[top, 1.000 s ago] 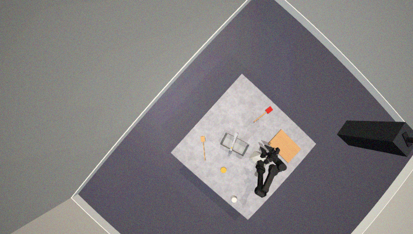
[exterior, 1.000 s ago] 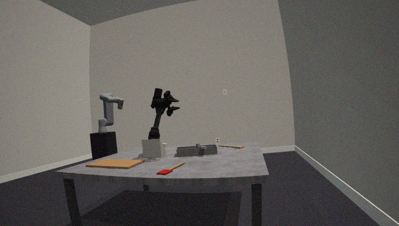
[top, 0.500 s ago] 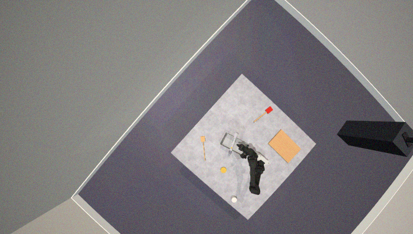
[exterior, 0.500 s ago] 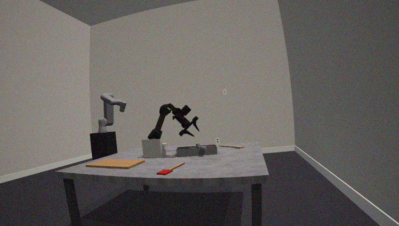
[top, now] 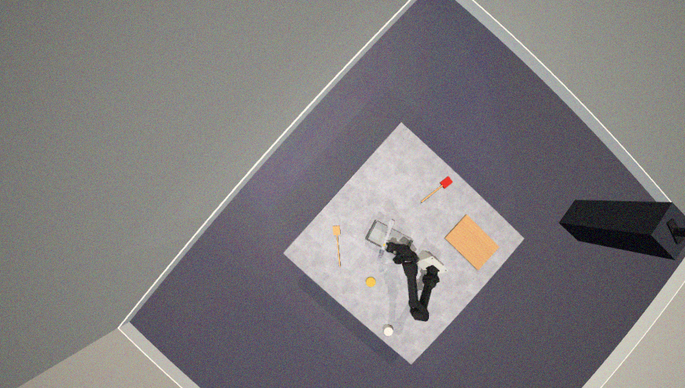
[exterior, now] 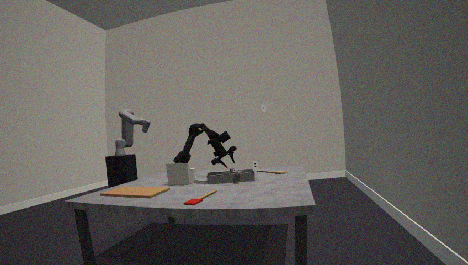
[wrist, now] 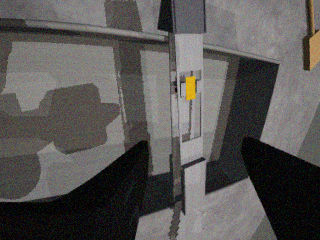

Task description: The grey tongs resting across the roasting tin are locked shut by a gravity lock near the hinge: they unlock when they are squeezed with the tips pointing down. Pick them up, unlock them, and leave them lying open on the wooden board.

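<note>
The grey tongs (top: 388, 231) (exterior: 232, 170) (wrist: 192, 150) lie across the roasting tin (top: 369, 234) (exterior: 216, 178) (wrist: 100, 31). In the wrist view they run up the picture, with a dark grey end at the top and a small yellow piece (wrist: 190, 88) on them. My gripper (exterior: 230, 165) (wrist: 195, 146) is open above the tongs. Its fingertips stand to either side of them in the wrist view, with gaps on both sides. Fingertip height is hard to judge. The wooden board (top: 472, 242) (exterior: 135, 191) lies flat, away from the tin.
A red-headed spatula (top: 446, 182) (exterior: 192, 201) and a wooden spatula (top: 336, 230) (exterior: 282, 172) (wrist: 313, 52) lie on the table. A yellow disc (top: 370, 281) and a white round object (top: 388, 330) are near one edge. The arm's pale base block (exterior: 179, 174) stands between board and tin.
</note>
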`<action>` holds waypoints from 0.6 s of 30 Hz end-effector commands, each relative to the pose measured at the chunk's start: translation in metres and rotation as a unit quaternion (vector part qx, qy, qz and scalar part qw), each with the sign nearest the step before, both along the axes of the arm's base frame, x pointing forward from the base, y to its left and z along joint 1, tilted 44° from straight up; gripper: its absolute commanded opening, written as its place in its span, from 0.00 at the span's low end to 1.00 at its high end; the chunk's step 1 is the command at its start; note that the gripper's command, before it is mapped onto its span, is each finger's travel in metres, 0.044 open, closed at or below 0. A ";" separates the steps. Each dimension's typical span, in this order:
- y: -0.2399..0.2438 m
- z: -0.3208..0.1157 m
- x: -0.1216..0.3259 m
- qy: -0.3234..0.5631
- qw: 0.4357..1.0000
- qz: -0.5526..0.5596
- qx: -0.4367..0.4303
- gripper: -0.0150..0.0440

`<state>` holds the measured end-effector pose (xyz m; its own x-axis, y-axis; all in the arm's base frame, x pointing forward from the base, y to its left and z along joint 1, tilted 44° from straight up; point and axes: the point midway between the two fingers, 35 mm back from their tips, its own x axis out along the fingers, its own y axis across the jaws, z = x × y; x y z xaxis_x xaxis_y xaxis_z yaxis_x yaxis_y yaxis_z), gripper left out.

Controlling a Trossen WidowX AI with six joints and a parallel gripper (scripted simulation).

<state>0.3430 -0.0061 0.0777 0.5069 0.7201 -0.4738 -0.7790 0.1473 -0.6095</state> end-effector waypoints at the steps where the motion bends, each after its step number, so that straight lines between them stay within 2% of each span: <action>1: 0.001 -0.001 0.002 0.000 1.000 0.001 -0.003 0.69; 18: 0.018 -0.016 0.017 0.002 1.000 0.003 -0.006 0.69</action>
